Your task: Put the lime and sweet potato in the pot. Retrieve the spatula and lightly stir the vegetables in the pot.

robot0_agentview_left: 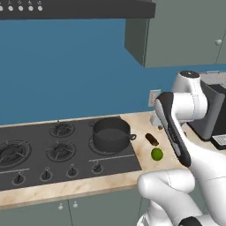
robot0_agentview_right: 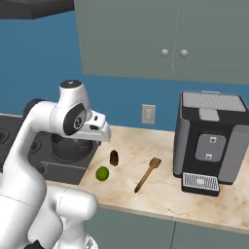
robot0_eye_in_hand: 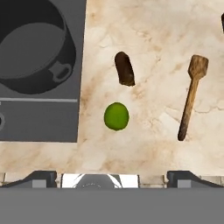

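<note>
The dark grey pot (robot0_agentview_left: 110, 137) (robot0_eye_in_hand: 69, 54) stands empty on the stove's right burner. To its right on the marble counter lie the reddish-brown sweet potato (robot0_agentview_left: 152, 139) (robot0_eye_in_hand: 124, 69) and, nearer the front edge, the green lime (robot0_agentview_left: 157, 154) (robot0_eye_in_hand: 116, 116). Further right lies the wooden spatula (robot0_agentview_right: 147, 174) (robot0_eye_in_hand: 191, 96), blade toward the wall. My gripper (robot0_eye_in_hand: 113, 177) hangs open well above the counter, looking down over the lime and sweet potato, with nothing between its fingertips (robot0_eye_in_hand: 40, 177).
The black stove (robot0_agentview_left: 44, 154) takes up the counter's left part, with knobs along its front. A dark coffee machine (robot0_agentview_right: 209, 141) stands at the right beside the spatula. Wall cabinets (robot0_agentview_right: 160, 39) hang overhead, and an outlet (robot0_agentview_right: 148, 114) is on the blue wall.
</note>
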Robot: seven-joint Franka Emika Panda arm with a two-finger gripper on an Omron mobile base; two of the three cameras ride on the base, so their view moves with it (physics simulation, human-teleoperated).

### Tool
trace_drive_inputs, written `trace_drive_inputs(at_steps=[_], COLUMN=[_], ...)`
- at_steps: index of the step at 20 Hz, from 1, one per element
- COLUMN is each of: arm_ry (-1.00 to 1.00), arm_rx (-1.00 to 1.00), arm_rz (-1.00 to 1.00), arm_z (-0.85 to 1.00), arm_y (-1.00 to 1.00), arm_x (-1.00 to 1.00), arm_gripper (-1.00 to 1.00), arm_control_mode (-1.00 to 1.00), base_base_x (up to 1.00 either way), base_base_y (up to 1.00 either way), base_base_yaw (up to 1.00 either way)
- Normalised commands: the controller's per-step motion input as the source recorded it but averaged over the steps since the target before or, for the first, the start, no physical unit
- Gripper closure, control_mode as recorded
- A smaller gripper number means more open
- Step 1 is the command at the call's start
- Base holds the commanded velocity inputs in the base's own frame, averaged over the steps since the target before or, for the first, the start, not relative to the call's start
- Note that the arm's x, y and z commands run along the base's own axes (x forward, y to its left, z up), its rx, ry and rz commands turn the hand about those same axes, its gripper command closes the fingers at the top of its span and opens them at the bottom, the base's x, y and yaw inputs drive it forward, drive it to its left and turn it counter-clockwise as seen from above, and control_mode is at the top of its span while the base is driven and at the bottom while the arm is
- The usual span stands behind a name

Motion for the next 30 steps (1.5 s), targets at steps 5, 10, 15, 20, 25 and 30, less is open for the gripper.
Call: trace_drive_inputs(at_steps=[5,10,15,20,25,30], arm_ry=[0.00,0.00,0.07,0.15,0.08,0.01], arm_rx=[-0.05,0.05,0.07,0.00,0.00,0.00], arm_rz=[-0.03,0.00,0.00,0.00,0.00,0.00], arm_z=[-1.00,-0.68,-0.05,-0.16,-0.47,-0.59], arm_y=[0.13,0.03,-0.24,-0.09,0.00,0.00], arm_x=[0.04,0.45,0.69,0.11,0.00,0.00], arm_gripper=[-1.00,-1.00,-1.00,-1.00,-1.00,-1.00], arm_control_mode=[-1.00,-1.00,-1.00,-1.00,-1.00,-1.00], base_base_x=[0.00,0.00,0.00,0.00,0.00,0.00], base_base_y=[0.00,0.00,0.00,0.00,0.00,0.00], base_base_yaw=[0.00,0.00,0.00,0.00,0.00,0.00])
